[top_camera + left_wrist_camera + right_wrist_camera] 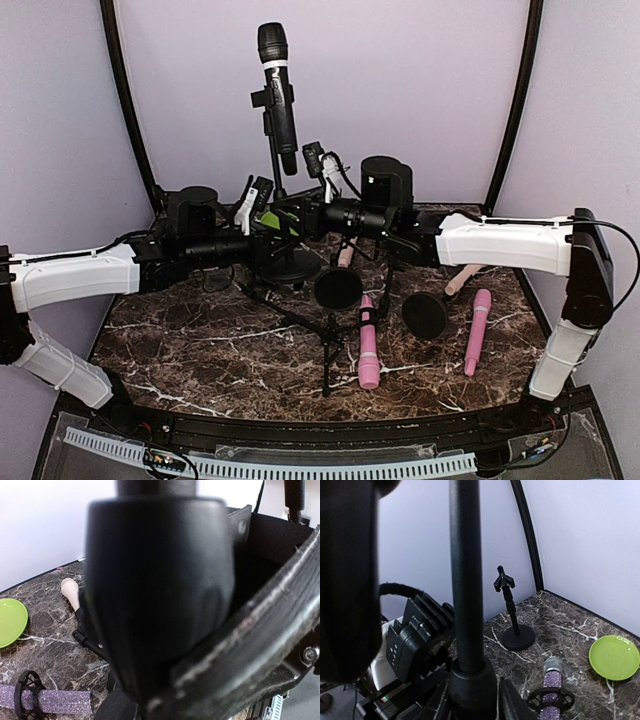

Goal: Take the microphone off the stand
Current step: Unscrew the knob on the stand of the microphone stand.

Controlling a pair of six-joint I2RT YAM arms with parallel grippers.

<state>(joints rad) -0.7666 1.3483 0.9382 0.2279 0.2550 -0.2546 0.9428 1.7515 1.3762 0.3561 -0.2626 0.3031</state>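
Both arms meet low on the stand [290, 265], left gripper [262, 212] nearly shut and clamped on it, likely to steady it, right gripper [473, 702] closing around its pole [466, 580], while the microphone [277, 90] sits upright up top, far centre, in neither grip yet

The microphone [278, 100] and stand [466, 580] look matt black, the table [200, 350] polished marble-patterned, the pink microphones [368, 345] probably smooth plastic.

The microphone [277, 90] sits atop its stand [277, 175] at the table's [200, 350] back; my left gripper [266, 214] and right gripper [298, 214] flank the pole.
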